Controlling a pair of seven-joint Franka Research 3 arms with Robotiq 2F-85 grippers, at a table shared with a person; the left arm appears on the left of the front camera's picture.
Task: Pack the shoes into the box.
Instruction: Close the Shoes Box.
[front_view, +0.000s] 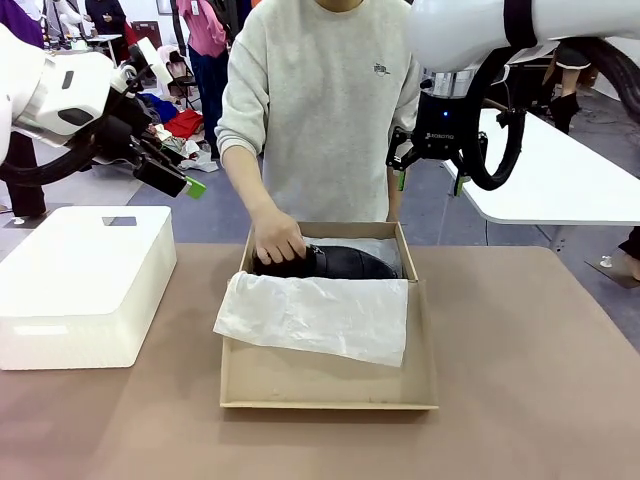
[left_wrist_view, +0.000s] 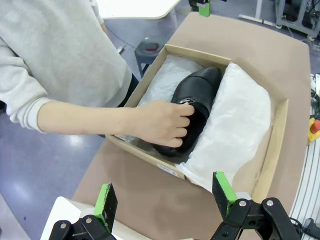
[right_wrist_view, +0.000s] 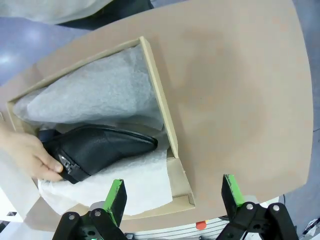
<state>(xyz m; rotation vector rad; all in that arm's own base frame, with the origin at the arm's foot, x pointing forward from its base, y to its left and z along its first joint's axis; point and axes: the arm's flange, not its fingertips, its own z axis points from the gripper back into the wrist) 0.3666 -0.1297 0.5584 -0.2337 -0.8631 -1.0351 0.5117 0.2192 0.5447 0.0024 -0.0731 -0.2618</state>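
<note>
left gripper (front_view: 185, 180): open, jaws spread wide, nothing between them. Held in the air off the table, above the far side of the white foam box (front_view: 85, 285). Its wrist view looks down on the short end of the cardboard box and the person's forearm.
right gripper (front_view: 430, 183): open, green pads well apart, empty. Hangs high beyond the far right corner of the box, beside the person's arm.
shoe (front_view: 345, 263): one glossy black shoe visible, inside the box, in the far half, lying near the middle of the box. Toe points to the robot's right, heel end to the left. The metal buckle on its side shows in both wrist views.
hand (front_view: 278, 240): person's hand on the heel end of the shoe, fingers curled over the opening near the buckle. The forearm comes in over the far left corner of the box.
box (front_view: 330, 390): tan cardboard, open, mid-table, to the right of the foam box and apart from it. Bare cardboard shows in the near part.
tissue paper (front_view: 315, 315): white sheet across the middle of the box, on the near side of the shoe, with its left edge draped over the left rim. More paper lies under and behind the shoe.
table (front_view: 520, 400): brown top, carries both boxes.
person: grey sweatshirt, stands at the far side right behind the box.
</note>
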